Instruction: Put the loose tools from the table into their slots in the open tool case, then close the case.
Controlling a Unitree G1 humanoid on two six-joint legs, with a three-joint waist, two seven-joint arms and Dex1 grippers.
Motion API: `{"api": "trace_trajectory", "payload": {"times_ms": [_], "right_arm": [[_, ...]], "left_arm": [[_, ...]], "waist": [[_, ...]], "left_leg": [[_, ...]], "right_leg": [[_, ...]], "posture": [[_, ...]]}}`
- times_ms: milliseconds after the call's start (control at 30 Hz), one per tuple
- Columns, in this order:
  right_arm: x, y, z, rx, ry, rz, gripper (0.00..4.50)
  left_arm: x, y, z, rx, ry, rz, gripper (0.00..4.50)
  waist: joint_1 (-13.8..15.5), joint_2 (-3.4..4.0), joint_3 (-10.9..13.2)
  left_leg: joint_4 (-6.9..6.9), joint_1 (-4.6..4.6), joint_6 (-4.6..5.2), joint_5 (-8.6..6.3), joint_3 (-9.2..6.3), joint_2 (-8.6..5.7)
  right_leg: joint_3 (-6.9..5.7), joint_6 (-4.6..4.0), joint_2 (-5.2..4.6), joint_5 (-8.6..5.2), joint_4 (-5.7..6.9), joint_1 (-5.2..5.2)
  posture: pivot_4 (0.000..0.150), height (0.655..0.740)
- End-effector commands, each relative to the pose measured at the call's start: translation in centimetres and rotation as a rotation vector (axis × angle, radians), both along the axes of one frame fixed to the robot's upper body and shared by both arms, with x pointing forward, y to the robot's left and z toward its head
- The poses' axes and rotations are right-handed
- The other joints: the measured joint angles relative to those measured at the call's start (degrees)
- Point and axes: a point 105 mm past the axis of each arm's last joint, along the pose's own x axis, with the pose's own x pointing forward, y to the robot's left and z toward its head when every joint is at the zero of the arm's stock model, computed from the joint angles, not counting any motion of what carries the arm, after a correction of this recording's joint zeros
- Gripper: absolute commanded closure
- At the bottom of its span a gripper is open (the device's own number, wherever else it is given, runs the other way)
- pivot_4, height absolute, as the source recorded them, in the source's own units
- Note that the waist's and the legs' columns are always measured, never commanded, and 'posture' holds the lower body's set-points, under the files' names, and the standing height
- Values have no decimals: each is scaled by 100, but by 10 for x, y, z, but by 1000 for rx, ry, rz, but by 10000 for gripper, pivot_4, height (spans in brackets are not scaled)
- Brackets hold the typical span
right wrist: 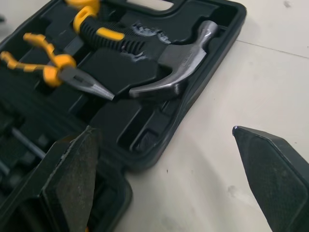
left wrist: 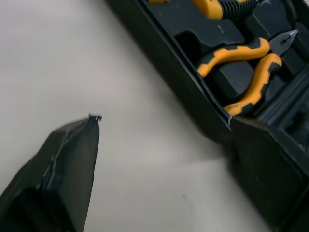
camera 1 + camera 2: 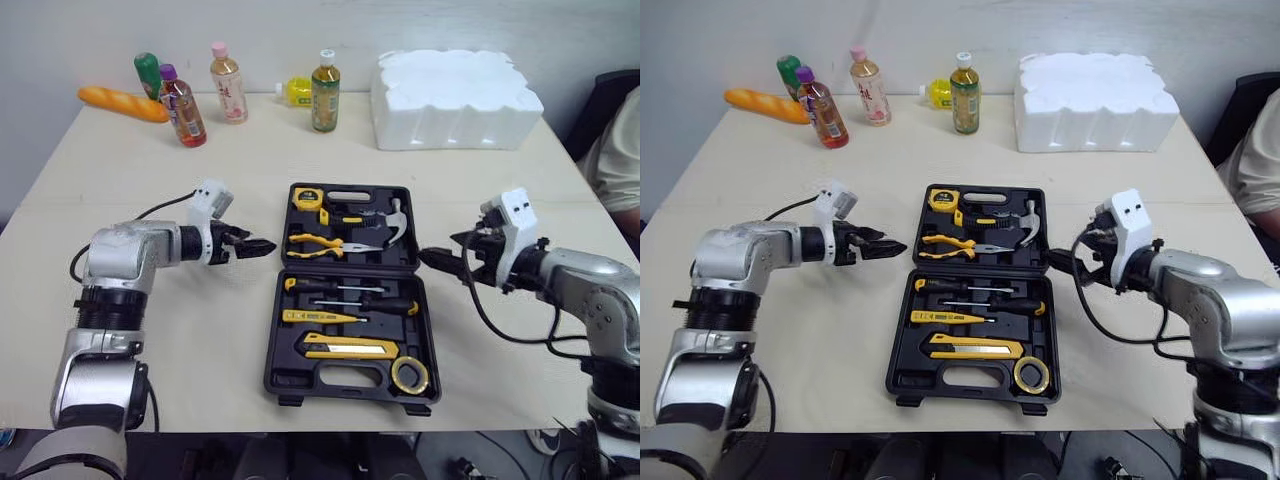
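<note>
We read this as a robotics lab or office test room — plain white wall [image 3: 300, 30], a pale desk [image 3: 300, 160] w/ staged props: drink bottles [image 3: 228, 85], a bread loaf [image 3: 122, 103], a styrofoam block [image 3: 455, 98], an open tool case [image 3: 285, 375]. A person [image 3: 620, 160] sits by the desk's right edge — dark chair [image 3: 605, 100] behind.

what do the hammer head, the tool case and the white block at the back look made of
The hammer head looks like polished steel: shiny grey with bright reflections. The tool case seems to be moulded black plastic, matte, with shaped recesses for each tool. The white block is probably expanded polystyrene foam, judging by its matte, lumpy white surface.
</note>
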Motion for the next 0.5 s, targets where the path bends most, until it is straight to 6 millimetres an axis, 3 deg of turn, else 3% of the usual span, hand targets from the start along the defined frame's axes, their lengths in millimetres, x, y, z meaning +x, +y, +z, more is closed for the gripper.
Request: {"api": "trace_trajectory", "payload": {"times_ms": [33,300,500], "right_arm": [[7,2,-6,-60,26,-34,326],[21,9,-7,-38,59,-73,326],[31,2,-15,-62,97,-142,326]], "left_arm": [[1,-18,14,-2,-3,-33,0],[10,-21,1,48,12,-13,0],[14,-22,-7,67,19,-9,0]], "waist": [[14,0,0],[8,0,0],[14,0,0]], "left_leg": [[16,-15,-2,1,-2,0],[21,-22,-2,1,3,-8],[21,-25,-2,1,2,-9]], "right_leg": [[-1,0,0,0,16,-18],[1,0,-1,0,22,-27],[0,0,-2,0,25,-31]], "posture": [[1500,7400],[1500,7400],[1500,7400]]}}
